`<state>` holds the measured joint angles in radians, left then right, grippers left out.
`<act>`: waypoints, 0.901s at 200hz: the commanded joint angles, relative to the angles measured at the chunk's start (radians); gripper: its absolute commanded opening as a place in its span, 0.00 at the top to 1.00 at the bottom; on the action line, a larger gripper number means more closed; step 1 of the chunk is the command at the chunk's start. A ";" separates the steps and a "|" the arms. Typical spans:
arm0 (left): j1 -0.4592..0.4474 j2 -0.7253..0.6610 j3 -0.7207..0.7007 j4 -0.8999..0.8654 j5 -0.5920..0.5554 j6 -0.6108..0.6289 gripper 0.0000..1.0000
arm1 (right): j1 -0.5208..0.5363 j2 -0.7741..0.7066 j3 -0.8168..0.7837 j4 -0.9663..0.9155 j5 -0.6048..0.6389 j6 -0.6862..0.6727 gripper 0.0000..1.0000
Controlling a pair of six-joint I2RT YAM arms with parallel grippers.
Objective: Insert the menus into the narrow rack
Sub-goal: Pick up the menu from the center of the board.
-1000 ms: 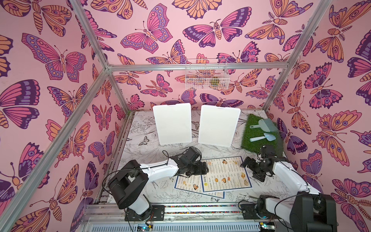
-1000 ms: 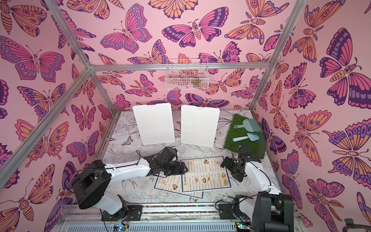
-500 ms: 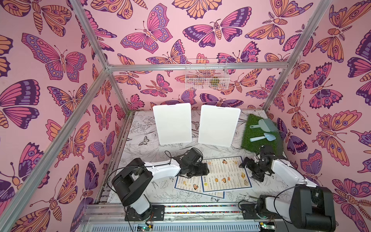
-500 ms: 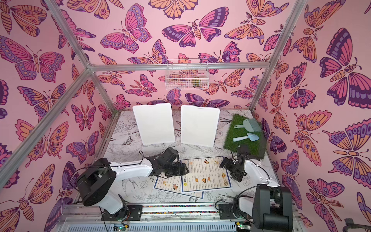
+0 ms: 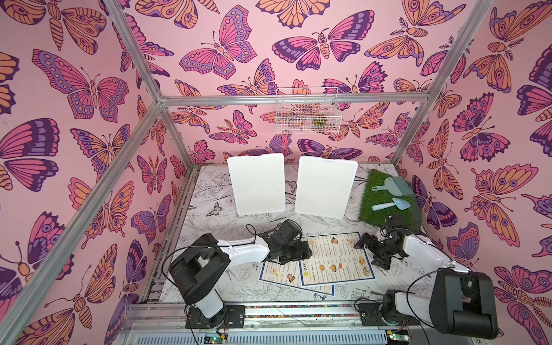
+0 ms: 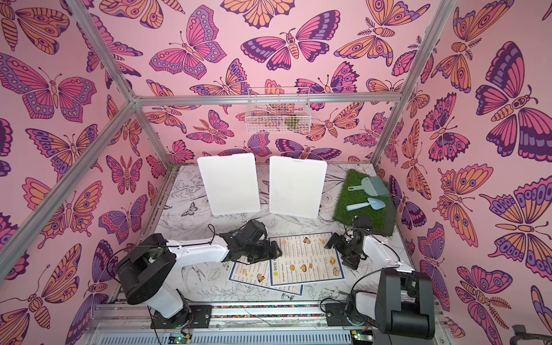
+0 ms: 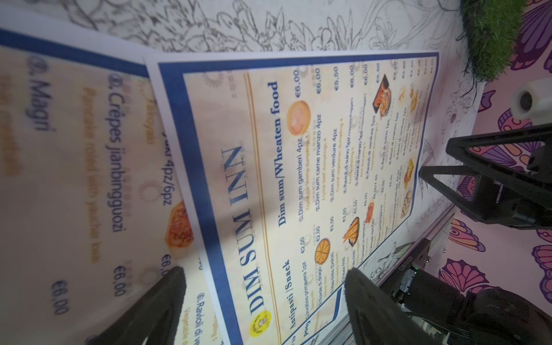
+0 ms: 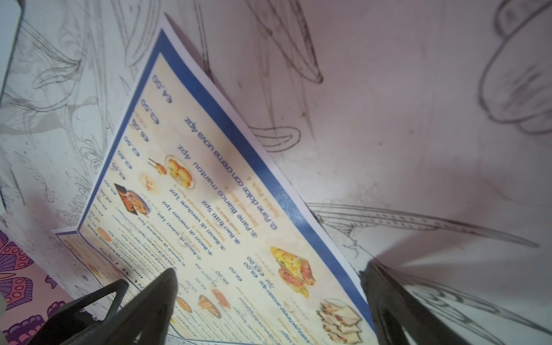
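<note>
- Down in the lower middle of both top views, two menus are lying flat on the table [image 5: 209, 191], a pale surface printed with line-drawn flowers.
- Both are glossy cream rectangles with dark blue borders, small food photos and price columns, headed "DIM SUM INN".
- The top menu [image 5: 337, 258] is lying askew over the right part of the lower menu [image 5: 279, 273].
- The left gripper [image 5: 302, 254] is hanging at the top menu's left edge, its jaws spread wide and gripping nothing.
- Seen from the left wrist, one black finger [image 7: 161, 307] is sitting over the lower menu, and the headed edge is running between the two.
- The right gripper [image 5: 372, 251] is standing at the opposite edge, just as wide and empty.
- Seen from the right wrist, the blue border is passing between its fingers [image 8: 394, 313], one over print and one over bare table; I cannot tell whether any tip is touching.
- A white wire rack [image 5: 307, 110] is hanging on the metal rail in the upper middle, well apart from the menus.
- Two smooth white boards [image 5: 257, 183] are standing tilted behind, beside a shaggy green turf mat [image 5: 385, 215].
</note>
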<state>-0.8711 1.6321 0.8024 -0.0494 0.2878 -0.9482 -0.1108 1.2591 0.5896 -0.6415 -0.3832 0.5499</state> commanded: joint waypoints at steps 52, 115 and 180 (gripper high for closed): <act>0.008 0.042 -0.004 0.005 -0.014 -0.003 0.10 | 0.001 0.051 -0.074 0.053 -0.125 -0.007 0.01; 0.074 0.047 -0.005 0.023 -0.014 0.023 0.08 | 0.002 0.074 -0.098 0.124 -0.229 -0.022 0.01; 0.103 0.055 0.001 0.025 0.000 0.061 0.07 | 0.030 0.088 -0.132 0.216 -0.330 -0.024 0.00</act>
<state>-0.7830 1.6527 0.8043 0.0170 0.3035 -0.9314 -0.1078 1.2999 0.5117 -0.4244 -0.7387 0.5377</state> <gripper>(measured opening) 0.923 0.998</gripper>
